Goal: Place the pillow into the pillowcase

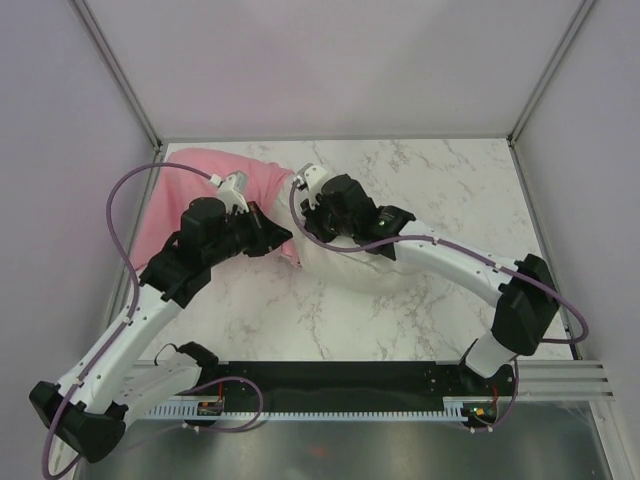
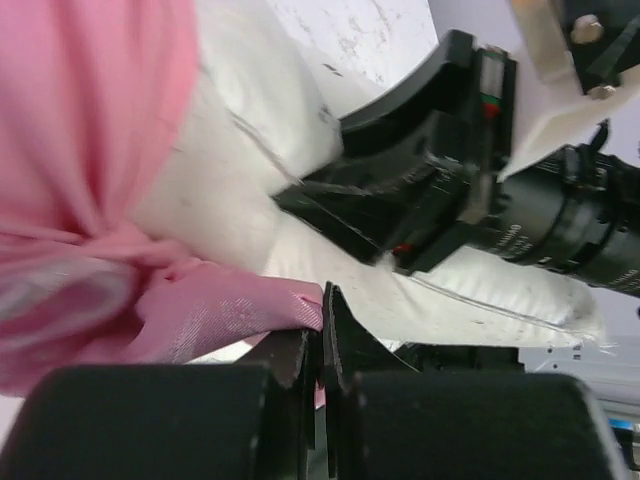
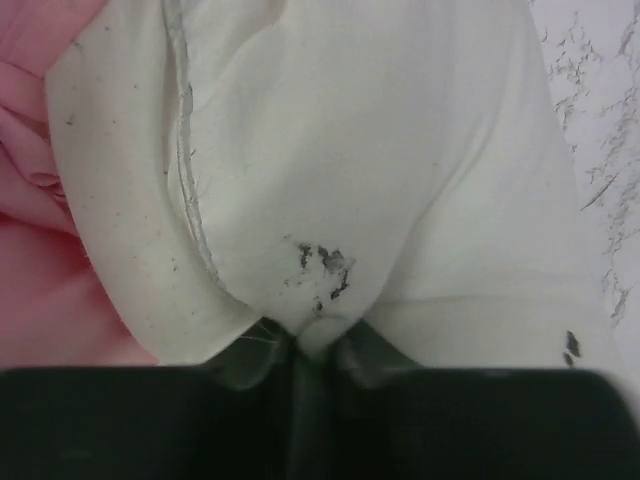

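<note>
Across white marbled counter [image 1: 450, 190], boxed by pale walls, found pillowcase [image 1: 185, 190] bunched at upper left of the overhead frame. Found pillow [image 1: 345, 268] lying mid-frame, just right of it and touching it, partly under the right arm. Could not tell whether any part of the pillow lay inside the pink cloth.

Saw left pincer [image 2: 322, 312] clamped together on a fold of the pillowcase edge, low in the left wrist view. Saw right pincer [image 3: 300, 345] nipped on a small tuck of the pillow's cover, bottom middle of the right wrist view, near a seam and some dark specks.

Judged the pillow light, soft and puffy, likely to sag and squash rather than push in stiffly. Thought it best taken at a corner or along the seam with a deep pinch, not by a thin skin of cloth. Judged the pillowcase slick and limp, apt to slide out of a shallow hold. Picked the hem of its opening as the place to grip and keep spread.
</note>
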`<state>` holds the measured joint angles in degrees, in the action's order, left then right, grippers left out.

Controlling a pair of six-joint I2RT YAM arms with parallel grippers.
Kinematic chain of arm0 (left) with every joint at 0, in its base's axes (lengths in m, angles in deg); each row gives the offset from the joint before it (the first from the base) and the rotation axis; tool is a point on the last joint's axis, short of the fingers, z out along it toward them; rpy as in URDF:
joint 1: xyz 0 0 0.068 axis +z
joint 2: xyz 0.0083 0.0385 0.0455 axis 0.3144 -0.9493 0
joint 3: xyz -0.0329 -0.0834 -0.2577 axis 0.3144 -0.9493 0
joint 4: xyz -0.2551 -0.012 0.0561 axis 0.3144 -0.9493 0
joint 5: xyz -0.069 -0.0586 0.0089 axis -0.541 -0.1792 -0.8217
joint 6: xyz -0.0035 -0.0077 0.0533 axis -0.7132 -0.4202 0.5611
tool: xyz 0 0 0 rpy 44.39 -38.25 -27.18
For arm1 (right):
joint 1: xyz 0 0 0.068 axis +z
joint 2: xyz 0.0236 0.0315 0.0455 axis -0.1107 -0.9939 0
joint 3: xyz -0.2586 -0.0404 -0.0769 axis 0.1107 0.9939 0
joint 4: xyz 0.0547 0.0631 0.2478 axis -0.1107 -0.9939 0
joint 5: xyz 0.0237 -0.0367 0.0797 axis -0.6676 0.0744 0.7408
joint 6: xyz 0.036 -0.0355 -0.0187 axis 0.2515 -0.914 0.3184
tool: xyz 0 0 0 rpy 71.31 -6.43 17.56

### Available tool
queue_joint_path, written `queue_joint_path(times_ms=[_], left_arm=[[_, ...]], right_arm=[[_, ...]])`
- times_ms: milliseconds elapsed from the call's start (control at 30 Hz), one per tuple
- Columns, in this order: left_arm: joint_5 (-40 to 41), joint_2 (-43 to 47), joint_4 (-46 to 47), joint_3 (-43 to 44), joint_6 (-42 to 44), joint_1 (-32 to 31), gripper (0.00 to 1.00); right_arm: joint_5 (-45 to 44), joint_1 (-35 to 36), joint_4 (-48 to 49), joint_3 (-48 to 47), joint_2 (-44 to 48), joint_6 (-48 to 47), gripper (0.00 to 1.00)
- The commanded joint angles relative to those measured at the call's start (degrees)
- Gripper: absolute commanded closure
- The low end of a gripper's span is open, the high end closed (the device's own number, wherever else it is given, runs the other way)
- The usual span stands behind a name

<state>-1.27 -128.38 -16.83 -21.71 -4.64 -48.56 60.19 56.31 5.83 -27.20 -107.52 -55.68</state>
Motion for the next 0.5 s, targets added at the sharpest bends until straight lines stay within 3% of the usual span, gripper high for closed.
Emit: queue_joint_path(times_ms=[0, 167, 233, 367, 467], left_arm=[[-9.22, -2.64, 11.08, 8.39, 0.47, -0.08, 0.98], [-16.70, -13.53, 12.67, 23.76, -0.33, -4.90, 0.98], [-17.23, -17.93, 12.84, 29.30, 0.20, -9.74, 0.98], [-20.30, -22.77, 12.75, 43.87, -1.20, -12.74, 0.98], [-22.67, -25.67, 13.63, 49.70, -3.40, -13.18, 0.98]], right_arm=[[1.25, 0.06, 0.25, -9.70, -4.95, 5.30, 0.97], [8.54, -0.82, 0.34, -21.34, -4.69, 8.39, 1.00], [11.70, -3.00, 0.95, -24.77, -5.56, 11.01, 1.00], [21.09, -7.23, 6.04, -23.65, -5.74, 16.37, 1.00], [24.35, -9.61, 9.55, -20.93, -4.08, 20.68, 1.00]])
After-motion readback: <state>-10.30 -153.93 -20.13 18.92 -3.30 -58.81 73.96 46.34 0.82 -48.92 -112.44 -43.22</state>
